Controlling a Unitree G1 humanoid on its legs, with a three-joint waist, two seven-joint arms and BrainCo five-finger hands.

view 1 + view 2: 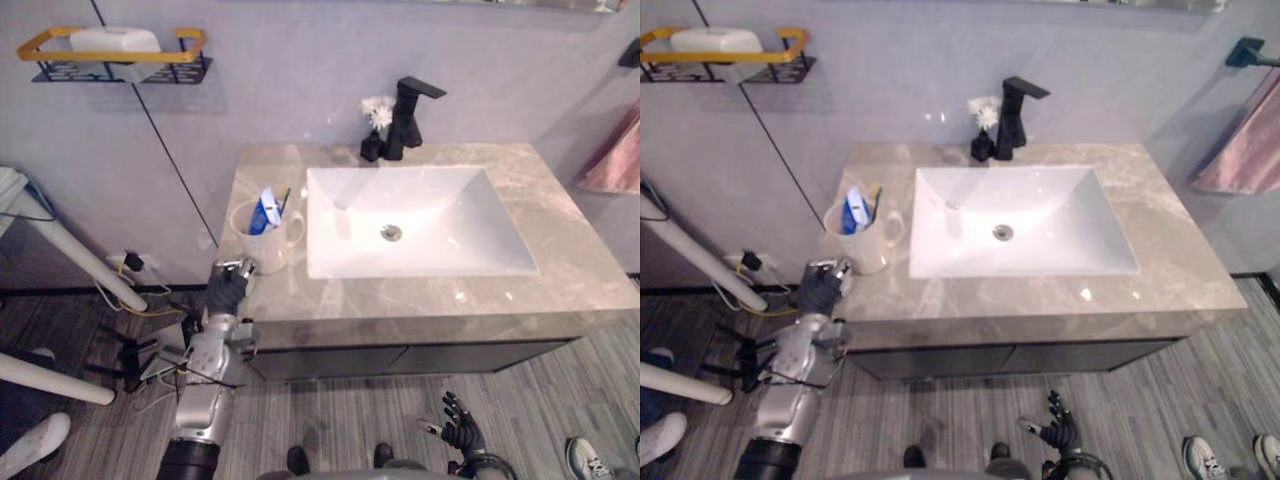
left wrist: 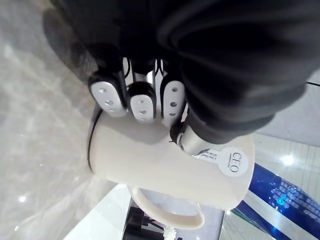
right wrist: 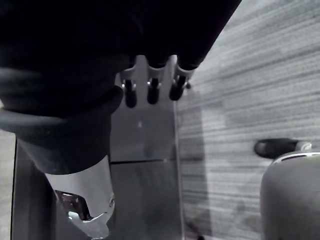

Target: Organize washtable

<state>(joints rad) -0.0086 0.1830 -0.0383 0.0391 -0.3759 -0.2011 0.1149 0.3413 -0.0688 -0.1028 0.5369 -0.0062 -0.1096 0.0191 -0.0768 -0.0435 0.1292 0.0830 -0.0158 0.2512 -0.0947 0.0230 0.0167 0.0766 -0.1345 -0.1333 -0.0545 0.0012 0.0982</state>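
Observation:
A cream mug (image 1: 270, 243) with a handle stands on the left part of the marble countertop (image 1: 560, 215), just left of the white sink basin (image 1: 330, 255). A blue toothpaste tube (image 1: 264, 212) and a toothbrush stick up out of it. My left hand (image 1: 228, 287) is at the counter's front left edge, right beside the mug's lower side. Its fingers (image 2: 141, 101) are curled against the mug (image 2: 165, 167) without wrapping round it. My right hand (image 1: 461, 425) hangs low over the floor in front of the cabinet, fingers spread.
A black faucet (image 1: 408, 118) and a small black vase with a white flower (image 1: 377, 112) stand behind the basin. A wall shelf (image 1: 120, 62) holds a white box. A pink towel (image 1: 615, 158) hangs at the right. A person's shoe (image 1: 590, 460) is on the floor.

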